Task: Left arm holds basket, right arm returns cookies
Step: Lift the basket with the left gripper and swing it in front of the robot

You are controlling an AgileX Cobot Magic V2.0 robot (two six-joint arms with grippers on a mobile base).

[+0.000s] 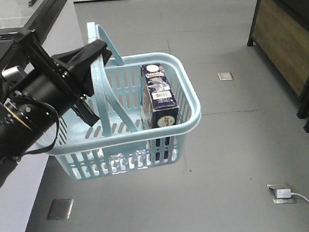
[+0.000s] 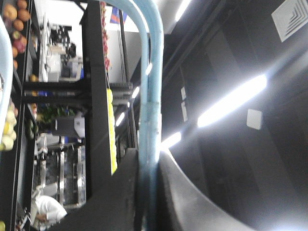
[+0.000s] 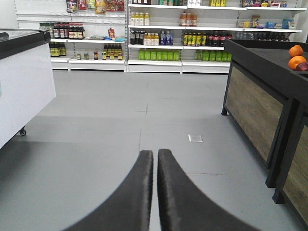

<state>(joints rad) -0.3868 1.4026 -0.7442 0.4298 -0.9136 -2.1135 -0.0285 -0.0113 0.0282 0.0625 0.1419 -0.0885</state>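
- Basket up front: we see the light blue slotted plastic basket (image 1: pixel 193 100) hanging above the grey floor (image 1: pixel 237 158) by its pale blue hoop handle (image 1: pixel 101 98).
- Our black wedge-shaped left tool (image 1: pixel 98 55) pinches that handle.
- The dark navy cardboard cookie box (image 1: pixel 160 97) stands upright inside the basket, close to one long wall.
- Our right tool (image 3: pixel 155 153) is pressed together, gripping nothing.

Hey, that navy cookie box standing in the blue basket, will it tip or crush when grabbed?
Likely tippy: the cookie box stands on its narrow end beside the basket wall. Looks like cardboard, so a hard squeeze may dent it. The basket hangs from the left gripper, so it could sway.
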